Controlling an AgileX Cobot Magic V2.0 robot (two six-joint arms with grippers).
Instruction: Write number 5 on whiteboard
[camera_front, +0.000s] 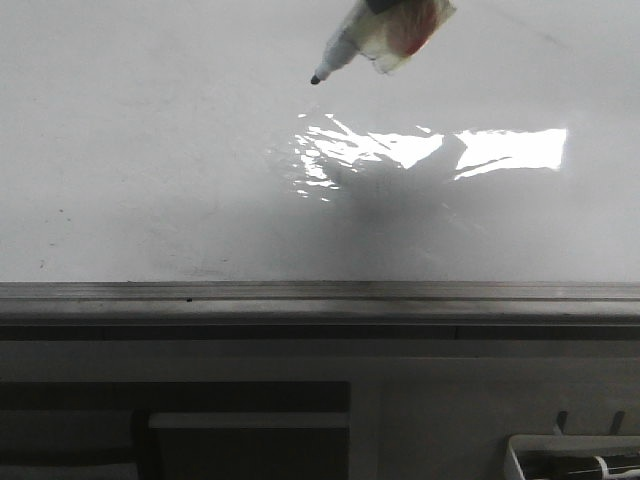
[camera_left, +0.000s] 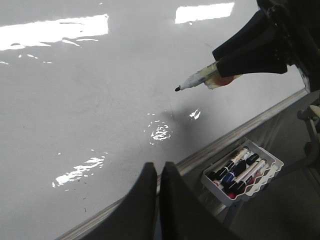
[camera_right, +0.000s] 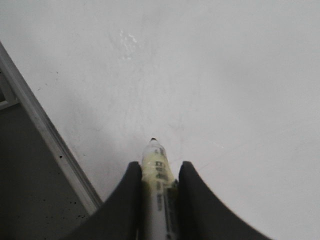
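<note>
Two arms work over the whiteboard (camera_front: 150, 150), which bears no number 5 yet; only faint smudges and glare mark its glossy face. Right end effector (camera_right: 159, 192) is clenched on a marker (camera_left: 200, 79), its uncapped black tip hanging just off the board, above the grey metal edge strip (camera_front: 320, 292). Left end effector (camera_left: 159, 200) sits near that strip, fingers pressed together and holding nothing. Beyond the strip, a white tray (camera_left: 243, 172) holds several capped markers lying side by side. The risk, judging from the tilt, is a shallow tip angle: the pen may skate or skip on the slick surface, leaving a broken stroke, or press too hard and slip in the grip.
</note>
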